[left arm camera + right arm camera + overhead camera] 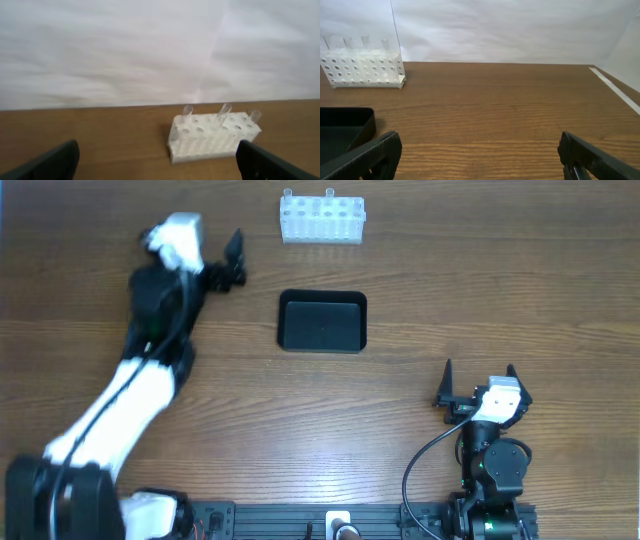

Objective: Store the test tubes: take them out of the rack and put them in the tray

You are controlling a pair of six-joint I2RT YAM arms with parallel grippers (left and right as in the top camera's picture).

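Left end effector (pixel 238 258) wide open, empty

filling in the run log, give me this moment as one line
left gripper: open, facing rack, apart | right gripper: open, near its base | test tubes: in rack | tray: empty

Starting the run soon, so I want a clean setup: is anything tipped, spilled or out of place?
Nothing stands out. The test tube rack stands upright with test tubes in it, the black tray lies flat and empty, and nothing is spilled on the wooden table.
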